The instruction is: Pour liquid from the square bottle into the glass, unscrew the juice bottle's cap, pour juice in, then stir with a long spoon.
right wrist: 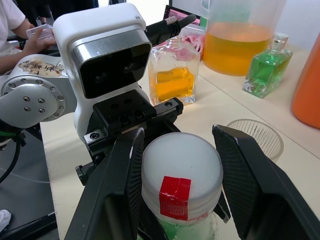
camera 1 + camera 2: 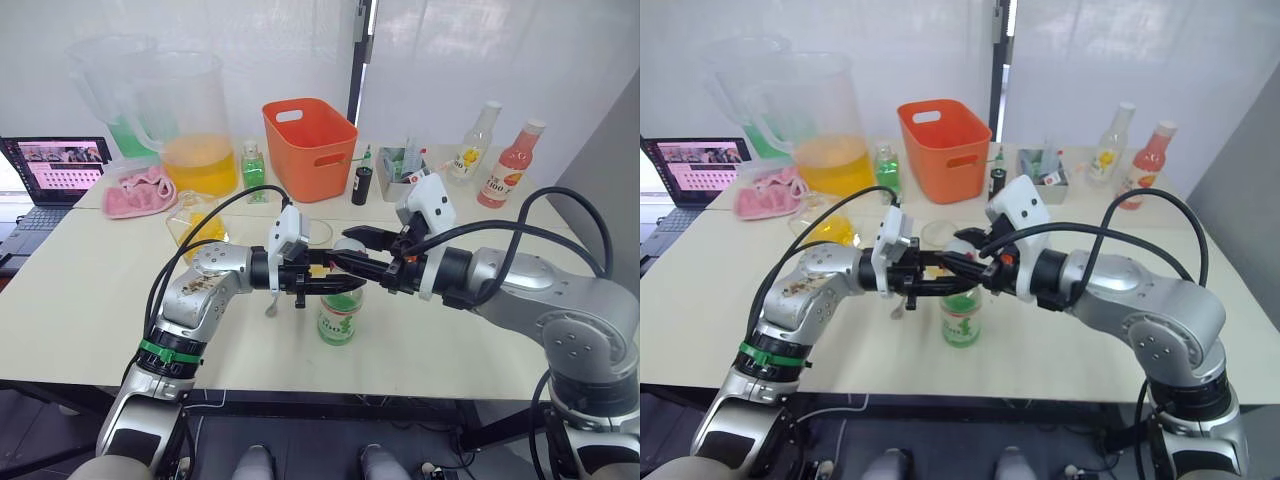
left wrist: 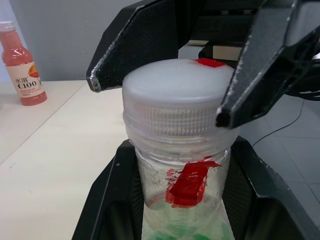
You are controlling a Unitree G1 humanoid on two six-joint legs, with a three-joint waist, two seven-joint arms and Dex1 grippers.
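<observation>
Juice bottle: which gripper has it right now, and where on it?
The left gripper clamps the juice bottle by its neck, just under the cap. The right gripper straddles the cap, contact unclear.

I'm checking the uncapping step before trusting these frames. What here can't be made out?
- Whether the white screw cap has loosened: not readable; the right gripper straddles it, contact unclear.
- Clear plastic juice bottle's neck: both eye views, hidden behind the left gripper.
- Clear tumbler glass: any liquid inside is unreadable.
- Thin silver spoon: mostly hidden behind the left arm.
</observation>
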